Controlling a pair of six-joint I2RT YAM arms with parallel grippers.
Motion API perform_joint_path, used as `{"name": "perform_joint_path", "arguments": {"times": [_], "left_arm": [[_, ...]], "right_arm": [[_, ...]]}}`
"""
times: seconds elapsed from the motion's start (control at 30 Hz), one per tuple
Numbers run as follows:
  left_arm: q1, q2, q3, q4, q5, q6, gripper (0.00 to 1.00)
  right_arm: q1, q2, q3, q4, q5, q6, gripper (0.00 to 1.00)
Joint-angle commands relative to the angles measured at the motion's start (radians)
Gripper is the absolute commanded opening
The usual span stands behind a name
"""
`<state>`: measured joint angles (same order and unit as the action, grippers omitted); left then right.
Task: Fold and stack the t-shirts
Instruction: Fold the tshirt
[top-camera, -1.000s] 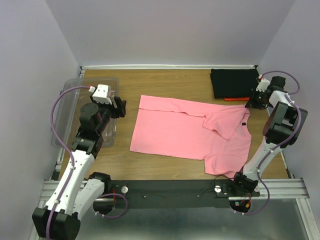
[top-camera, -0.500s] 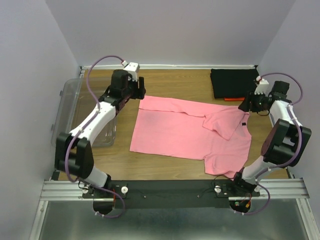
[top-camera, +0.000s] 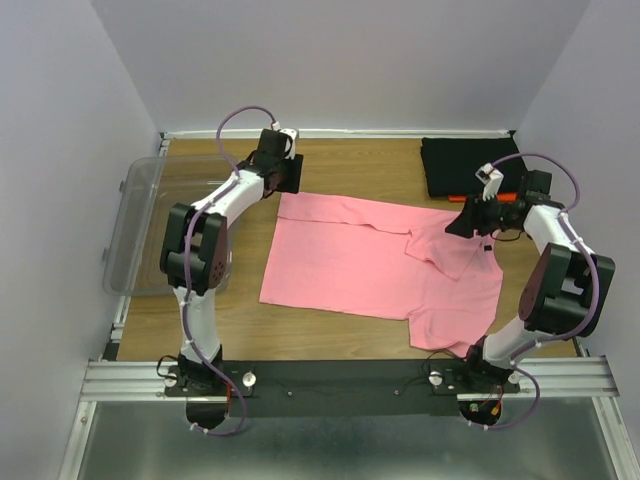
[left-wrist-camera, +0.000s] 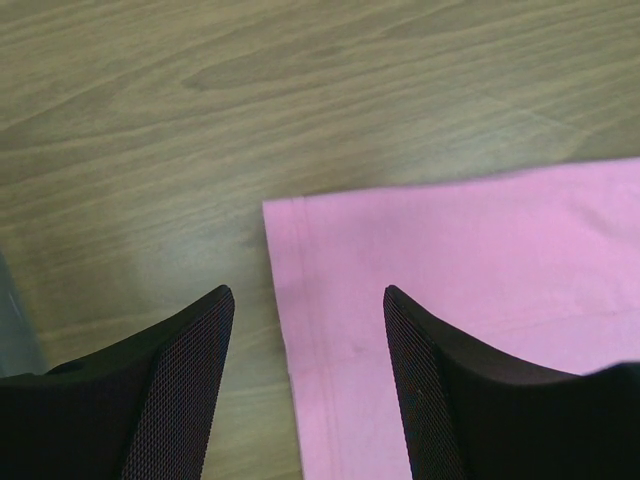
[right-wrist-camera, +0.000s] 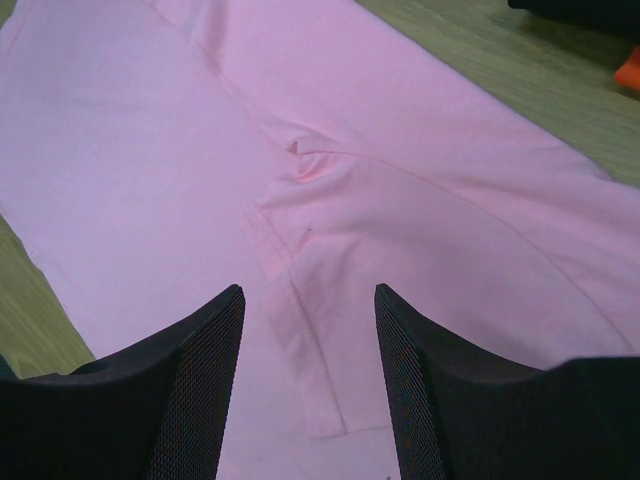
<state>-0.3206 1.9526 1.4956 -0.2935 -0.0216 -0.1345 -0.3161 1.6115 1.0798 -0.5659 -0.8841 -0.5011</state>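
left claw: spread, empty, over pink t-shirt far-left corner
right claw: spread, empty, above its folded sleeve

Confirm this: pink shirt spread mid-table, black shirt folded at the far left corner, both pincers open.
Wrong corner: the black shirt lies folded at the far right, as the top view shows. The pink shirt is spread mid-table; left pincer and right pincer are open.
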Motion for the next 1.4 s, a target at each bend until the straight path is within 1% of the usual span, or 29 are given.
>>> {"name": "perform_joint_path", "arguments": {"times": [0.0,0.07,0.2,0.23,0.5,0.6,0.63,0.7,0.73,0.8,0.83,0.93,1.0,1.03,1.17,1.27,1.37], "left_arm": [[0.003,0.100,0.118,-0.087,-0.090,0.016,0.68],[0.003,0.152,0.144,-0.101,-0.118,0.018,0.66],[0.015,0.219,0.204,-0.139,-0.104,0.013,0.56],[0.020,0.230,0.210,-0.156,-0.086,0.015,0.54],[0.023,0.295,0.256,-0.190,-0.061,0.019,0.53],[0.031,0.316,0.276,-0.205,-0.051,0.022,0.51],[0.034,0.316,0.273,-0.203,-0.046,0.024,0.51],[0.038,0.309,0.253,-0.193,-0.026,0.027,0.50],[0.044,0.298,0.243,-0.178,-0.003,0.030,0.50],[0.051,0.289,0.217,-0.161,0.015,0.027,0.48],[0.058,0.289,0.210,-0.151,0.047,0.026,0.45],[0.063,0.289,0.201,-0.136,0.092,0.024,0.41],[0.064,0.298,0.204,-0.136,0.115,0.021,0.41],[0.064,0.299,0.206,-0.133,0.121,0.021,0.39],[0.071,0.302,0.209,-0.136,0.137,0.021,0.35],[0.077,0.299,0.203,-0.133,0.147,0.016,0.34],[0.078,0.299,0.203,-0.134,0.153,0.016,0.33]], "right_arm": [[0.009,0.021,-0.004,-0.034,-0.038,-0.033,0.62],[0.009,0.018,-0.004,-0.034,-0.029,-0.034,0.62],[0.009,0.016,0.000,-0.034,-0.029,-0.034,0.62],[0.009,0.019,0.000,-0.034,-0.027,-0.034,0.62],[0.011,0.025,0.009,-0.035,-0.016,-0.036,0.62],[0.009,0.018,0.025,-0.028,0.061,-0.025,0.62],[0.000,0.018,0.029,-0.014,0.129,-0.008,0.62],[-0.029,0.028,0.048,0.038,0.171,0.044,0.62],[-0.063,0.050,0.067,0.049,0.187,0.079,0.62],[-0.089,0.076,0.086,0.084,0.214,0.110,0.62],[-0.106,0.099,0.089,0.104,0.232,0.148,0.62],[-0.118,0.134,0.112,0.176,0.319,0.213,0.63],[-0.118,0.186,0.149,0.196,0.370,0.257,0.63],[-0.121,0.205,0.166,0.198,0.381,0.266,0.63],[-0.126,0.324,0.229,0.209,0.424,0.317,0.64],[-0.127,0.376,0.270,0.210,0.454,0.331,0.63],[-0.132,0.390,0.293,0.213,0.473,0.335,0.63]]}}
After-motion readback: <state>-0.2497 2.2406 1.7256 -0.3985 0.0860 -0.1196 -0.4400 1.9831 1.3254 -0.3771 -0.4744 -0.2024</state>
